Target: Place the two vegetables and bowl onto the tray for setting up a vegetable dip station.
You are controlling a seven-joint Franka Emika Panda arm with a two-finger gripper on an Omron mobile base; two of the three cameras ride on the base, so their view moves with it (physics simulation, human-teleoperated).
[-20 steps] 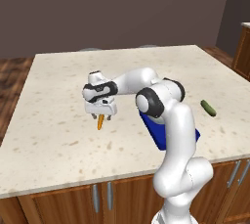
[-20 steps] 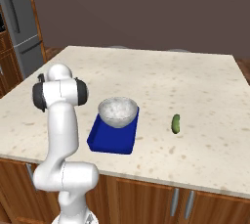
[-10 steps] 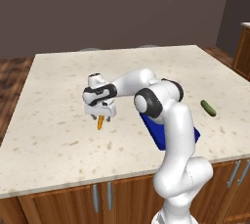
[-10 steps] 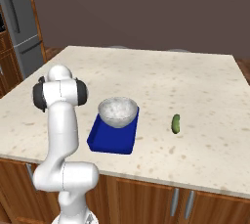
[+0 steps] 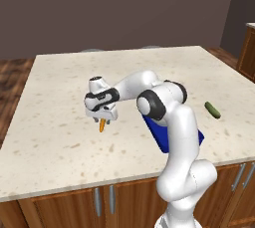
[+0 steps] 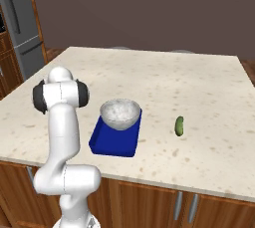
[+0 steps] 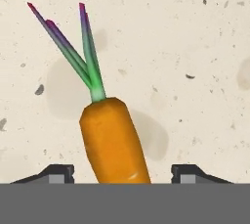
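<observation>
One carrot (image 5: 102, 125), one cucumber (image 6: 179, 126), one bowl (image 6: 119, 113), one tray (image 6: 112, 141).

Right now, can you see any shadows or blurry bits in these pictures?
In the hand view, the carrot is sharp and casts no clear shadow on the speckled counter. In the right base view, the bowl on the blue tray looks evenly lit, with no glare. In the left base view, nothing looks blurred around the gripper.

Bowl (image 6: 119, 113) on tray (image 6: 113, 141), cucumber (image 6: 179, 126) beside.
</observation>
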